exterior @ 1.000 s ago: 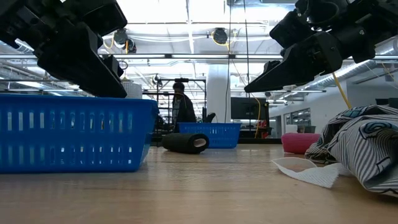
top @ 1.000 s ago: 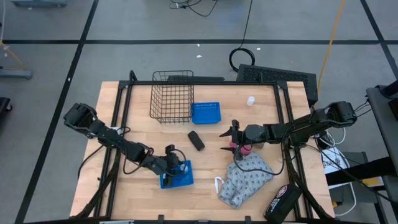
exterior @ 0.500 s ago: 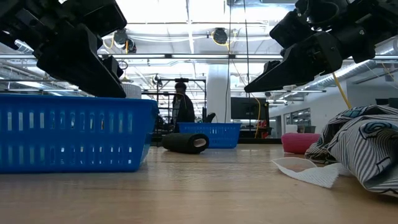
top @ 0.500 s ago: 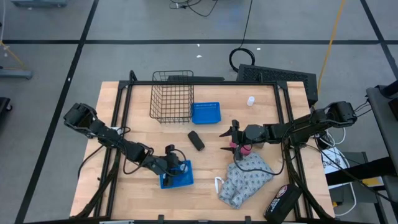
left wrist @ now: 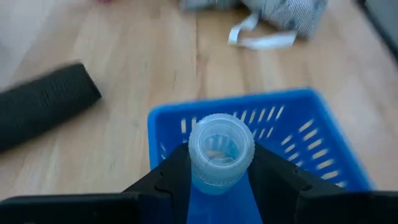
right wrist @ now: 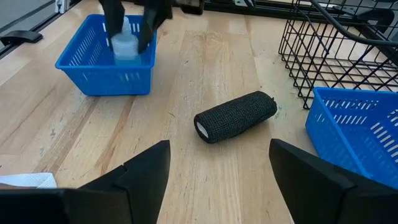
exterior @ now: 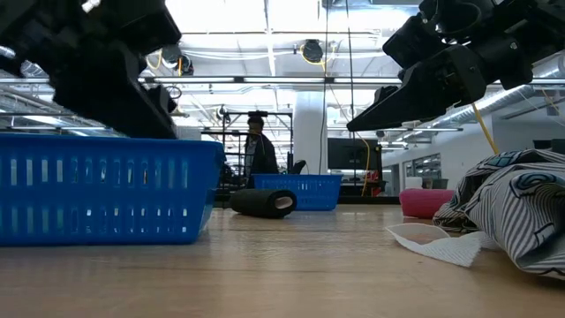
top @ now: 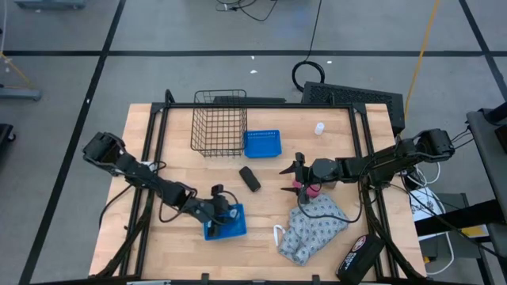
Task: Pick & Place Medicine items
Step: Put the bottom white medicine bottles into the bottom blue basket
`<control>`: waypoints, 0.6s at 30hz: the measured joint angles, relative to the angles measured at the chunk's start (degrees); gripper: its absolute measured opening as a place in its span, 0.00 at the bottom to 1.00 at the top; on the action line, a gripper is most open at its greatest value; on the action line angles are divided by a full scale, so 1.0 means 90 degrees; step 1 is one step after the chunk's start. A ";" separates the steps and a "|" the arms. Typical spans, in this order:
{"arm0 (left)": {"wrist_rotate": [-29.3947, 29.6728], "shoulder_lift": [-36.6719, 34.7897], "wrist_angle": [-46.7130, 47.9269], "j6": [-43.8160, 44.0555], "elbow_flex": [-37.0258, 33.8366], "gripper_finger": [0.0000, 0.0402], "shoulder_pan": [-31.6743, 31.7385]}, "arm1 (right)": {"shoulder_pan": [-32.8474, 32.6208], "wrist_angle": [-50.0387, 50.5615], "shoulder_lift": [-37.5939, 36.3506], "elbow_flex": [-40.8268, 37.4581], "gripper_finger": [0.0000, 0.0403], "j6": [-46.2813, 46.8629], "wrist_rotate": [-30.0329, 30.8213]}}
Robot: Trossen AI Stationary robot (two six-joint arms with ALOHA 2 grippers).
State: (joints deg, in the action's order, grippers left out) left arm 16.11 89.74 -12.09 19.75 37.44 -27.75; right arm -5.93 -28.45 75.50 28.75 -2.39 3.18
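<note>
High view shows almost nothing changed from a second ago: only the left arm has shifted very slightly. Its left gripper hangs over the near blue tray, fingers pinching a small white bottle just above the tray. Over the middle right of the table, the right gripper waits with fingers spread, near the black roll.

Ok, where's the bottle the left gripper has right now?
The white bottle is clamped in the left gripper, over the near blue basket at the table's front left.
</note>
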 joint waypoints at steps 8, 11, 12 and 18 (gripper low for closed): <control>-0.0395 0.0313 -0.0262 0.0095 0.0003 0.35 0.0174 | 0.0000 0.0004 0.0000 -0.0002 0.66 0.0000 0.0002; -0.0453 0.0315 -0.0286 0.0059 0.0004 0.35 0.0190 | 0.0000 0.0000 0.0000 -0.0002 0.66 0.0000 0.0002; -0.0450 0.0315 -0.0288 0.0021 0.0003 0.35 0.0190 | 0.0000 0.0004 0.0000 -0.0002 0.66 0.0000 0.0002; -0.0449 0.0315 -0.0305 0.0056 0.0003 0.35 0.0190 | 0.0000 0.0002 0.0000 -0.0005 0.66 -0.0002 0.0002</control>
State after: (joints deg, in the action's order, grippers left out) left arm 12.08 92.58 -14.83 20.26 37.47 -26.04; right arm -5.93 -28.42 75.50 28.71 -2.41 3.20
